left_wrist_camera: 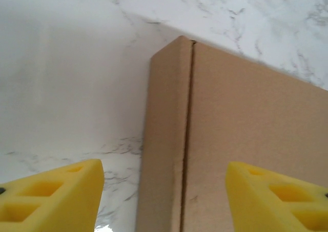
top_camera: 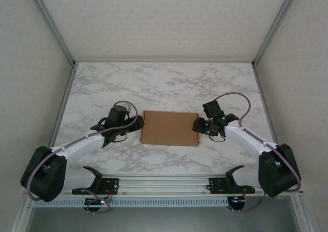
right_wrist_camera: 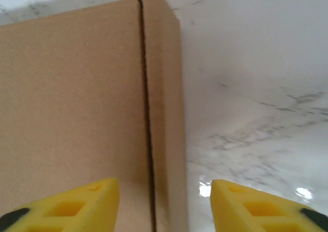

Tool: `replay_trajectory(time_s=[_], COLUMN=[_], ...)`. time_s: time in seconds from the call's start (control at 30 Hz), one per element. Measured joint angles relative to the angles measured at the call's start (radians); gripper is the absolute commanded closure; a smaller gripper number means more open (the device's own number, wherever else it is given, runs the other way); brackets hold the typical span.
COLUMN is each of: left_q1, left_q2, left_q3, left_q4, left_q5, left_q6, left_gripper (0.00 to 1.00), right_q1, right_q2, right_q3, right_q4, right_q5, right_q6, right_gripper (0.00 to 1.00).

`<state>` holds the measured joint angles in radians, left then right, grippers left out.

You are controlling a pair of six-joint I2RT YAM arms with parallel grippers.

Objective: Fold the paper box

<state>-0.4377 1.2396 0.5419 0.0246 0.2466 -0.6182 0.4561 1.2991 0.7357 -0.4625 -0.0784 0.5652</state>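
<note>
The box (top_camera: 170,128) lies closed and flat on the worktop (top_camera: 164,83). The left fingers (left_wrist_camera: 56,191) and right fingers (right_wrist_camera: 256,206), both pairs apart, sit at its opposite ends.

I see the paper box (top_camera: 170,128) lying flat and closed in the middle of the marble table (top_camera: 154,83). My left gripper (top_camera: 138,123) is right at the box's left side. My right gripper (top_camera: 198,125) is right at its right side. The box sits between the two.
</note>
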Motion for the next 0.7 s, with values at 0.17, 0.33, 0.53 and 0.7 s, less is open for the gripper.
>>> replay_trajectory(time_s=[0.17,0.33,0.53,0.7], left_q1=[-0.005,-0.002,0.002,0.010], left_q2=[0.059,0.126,0.210,0.298], left_q3=[-0.043,-0.047,0.014,0.107], left_q4=[0.111,0.169,0.199,0.194], left_q5=[0.033,0.018,-0.031,-0.065], left_q6=[-0.064,-0.105,-0.116,-0.097], left_gripper=[0.44,0.46,0.46,0.44], right_q1=[-0.005,-0.011,-0.039,-0.070], right_q2=[0.095,0.193,0.285,0.344], right_q3=[0.011,0.071,0.156,0.212], right_q4=[0.108,0.188,0.205,0.218], right_q5=[-0.081,-0.129,-0.132,-0.135], right_q6=[0.010,0.015,-0.003,-0.012], right_gripper=[0.65,0.66,0.67,0.66])
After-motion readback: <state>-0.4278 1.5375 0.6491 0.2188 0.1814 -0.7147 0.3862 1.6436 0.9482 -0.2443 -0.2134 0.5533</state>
